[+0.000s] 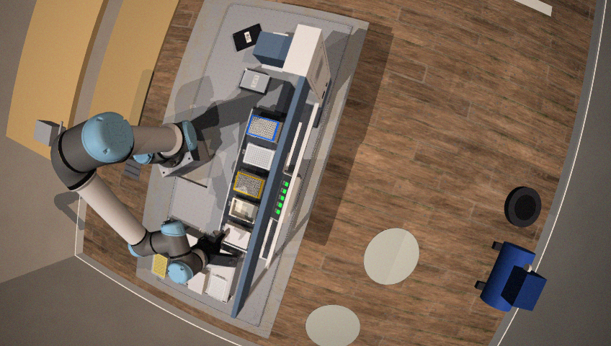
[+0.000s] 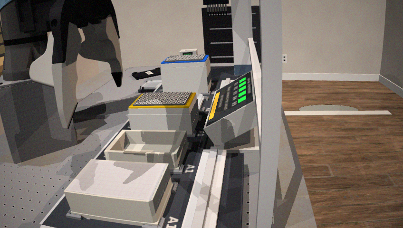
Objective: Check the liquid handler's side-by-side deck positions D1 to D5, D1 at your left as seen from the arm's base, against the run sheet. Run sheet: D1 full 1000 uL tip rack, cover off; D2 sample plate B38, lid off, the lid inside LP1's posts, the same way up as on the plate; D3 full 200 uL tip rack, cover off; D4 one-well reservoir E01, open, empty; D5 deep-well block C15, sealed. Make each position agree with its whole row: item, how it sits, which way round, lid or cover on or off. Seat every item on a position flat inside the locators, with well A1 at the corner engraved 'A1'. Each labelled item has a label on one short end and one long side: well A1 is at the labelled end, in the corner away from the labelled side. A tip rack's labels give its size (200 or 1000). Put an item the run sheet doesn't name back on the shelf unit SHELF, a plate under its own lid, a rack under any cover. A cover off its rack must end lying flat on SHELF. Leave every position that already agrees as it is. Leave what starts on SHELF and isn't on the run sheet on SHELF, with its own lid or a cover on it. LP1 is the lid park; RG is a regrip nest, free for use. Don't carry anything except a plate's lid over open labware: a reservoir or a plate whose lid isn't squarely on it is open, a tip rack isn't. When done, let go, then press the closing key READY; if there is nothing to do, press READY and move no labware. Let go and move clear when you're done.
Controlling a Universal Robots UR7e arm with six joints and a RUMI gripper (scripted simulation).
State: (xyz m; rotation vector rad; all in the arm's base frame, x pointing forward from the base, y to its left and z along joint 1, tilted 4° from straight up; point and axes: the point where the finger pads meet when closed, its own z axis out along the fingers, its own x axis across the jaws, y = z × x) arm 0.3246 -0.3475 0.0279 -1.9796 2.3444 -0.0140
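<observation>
Five items stand in a row on the deck. A blue-rimmed tip rack [image 1: 262, 127] [image 2: 185, 70] is at one end, with its cover off. A white well plate [image 1: 258, 156] follows, almost hidden in the exterior view. Then come a yellow-rimmed tip rack [image 1: 248, 184] [image 2: 164, 109] with no cover, an open, empty reservoir [image 1: 243, 209] [image 2: 147, 147] and a sealed deep-well block [image 1: 237, 236] [image 2: 118, 186]. My gripper [image 1: 217, 241] [image 2: 91, 103] is open and empty. It hangs above the table at the arm-side edge of the deep-well block.
A grey lid [image 1: 254, 81] lies beyond the blue-rimmed rack, and a black tagged pad [image 1: 246, 37] lies farther on. The keypad [image 2: 233, 96] shows green lights. The shelf unit [image 1: 214, 282] holds white labware under my wrist, with a yellow piece [image 1: 159, 265] beside it. A gantry post [image 2: 268, 112] flanks the deck.
</observation>
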